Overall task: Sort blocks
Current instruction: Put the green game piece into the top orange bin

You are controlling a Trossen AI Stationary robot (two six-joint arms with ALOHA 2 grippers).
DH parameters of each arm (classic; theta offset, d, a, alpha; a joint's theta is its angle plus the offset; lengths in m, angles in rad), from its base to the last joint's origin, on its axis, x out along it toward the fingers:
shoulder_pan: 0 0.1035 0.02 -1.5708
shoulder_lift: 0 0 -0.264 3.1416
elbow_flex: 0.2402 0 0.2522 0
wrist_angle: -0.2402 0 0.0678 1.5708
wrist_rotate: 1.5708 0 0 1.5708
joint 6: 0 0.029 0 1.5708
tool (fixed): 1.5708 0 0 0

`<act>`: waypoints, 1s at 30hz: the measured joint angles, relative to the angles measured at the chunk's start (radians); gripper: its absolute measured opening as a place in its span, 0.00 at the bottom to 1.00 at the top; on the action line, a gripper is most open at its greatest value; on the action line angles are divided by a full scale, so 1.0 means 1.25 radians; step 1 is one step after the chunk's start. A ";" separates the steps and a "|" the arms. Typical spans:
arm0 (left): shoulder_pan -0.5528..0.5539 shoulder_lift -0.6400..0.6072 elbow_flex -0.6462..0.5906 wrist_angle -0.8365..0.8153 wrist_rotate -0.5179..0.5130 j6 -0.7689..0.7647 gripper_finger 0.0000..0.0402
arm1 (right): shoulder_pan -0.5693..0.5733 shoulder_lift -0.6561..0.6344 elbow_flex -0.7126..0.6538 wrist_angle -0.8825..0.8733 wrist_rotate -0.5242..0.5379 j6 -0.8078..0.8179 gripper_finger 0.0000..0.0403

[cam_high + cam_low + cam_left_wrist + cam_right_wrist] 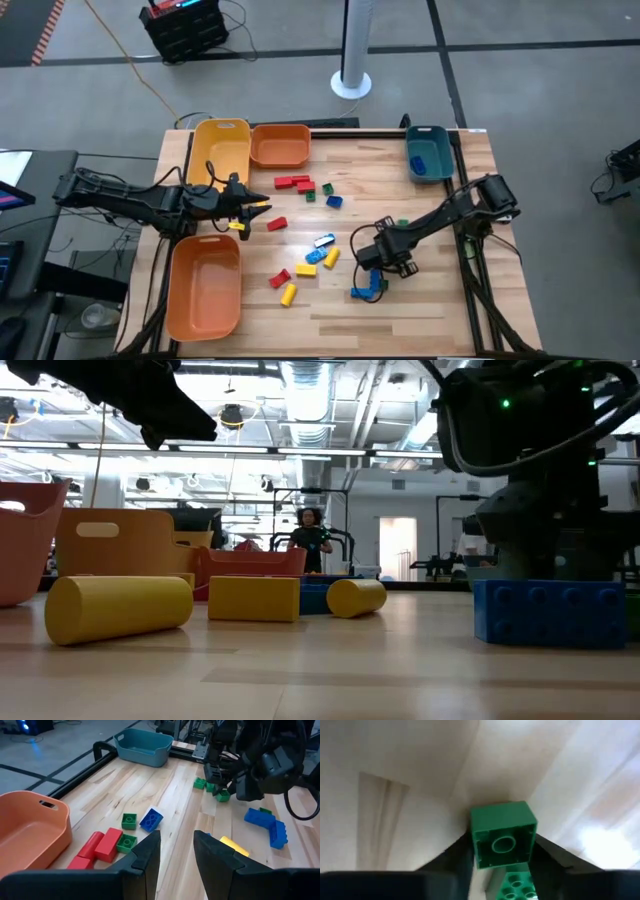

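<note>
Your right gripper (378,262) is down at the table with a green block (503,834) squeezed between its two fingers, gripped by the side walls so the hollow underside faces the wrist camera; a second green piece (514,885) shows just under it, and you cannot tell whether the two are joined. It looks like a pick for sorting, and the block sits square enough in the fingers that it should lift cleanly. Taking the teal bin (428,153) as your mark: the gripper works well in front of it, with open wood between, so there is a clear lane back that way. The blue blocks (366,289) lie just beside the gripper on the side away from the teal bin, close enough to knock if you swing low. The yellow and red blocks (306,268) are scattered farther off, toward mid-table. Your left gripper (258,208) waits far across from the teal bin, near the yellow bin (222,146), fingers (145,856) drawn close together with only a narrow gap and nothing held. Your arm reaches in from the right-hand table edge (508,290), so lift before moving sideways.
</note>
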 joint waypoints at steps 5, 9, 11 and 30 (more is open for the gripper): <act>0.000 0.000 0.000 0.000 0.000 0.000 0.28 | -0.019 -0.035 0.000 0.024 0.016 0.013 0.25; 0.000 0.000 0.000 0.000 0.000 0.000 0.28 | -0.063 -0.072 0.000 0.043 0.026 0.016 0.25; 0.000 0.000 0.000 0.000 0.000 0.000 0.28 | -0.095 -0.097 0.000 0.073 0.064 0.011 0.25; 0.000 0.009 0.000 -0.082 -0.249 0.102 0.28 | -0.498 0.076 0.275 0.619 -0.075 -0.254 0.30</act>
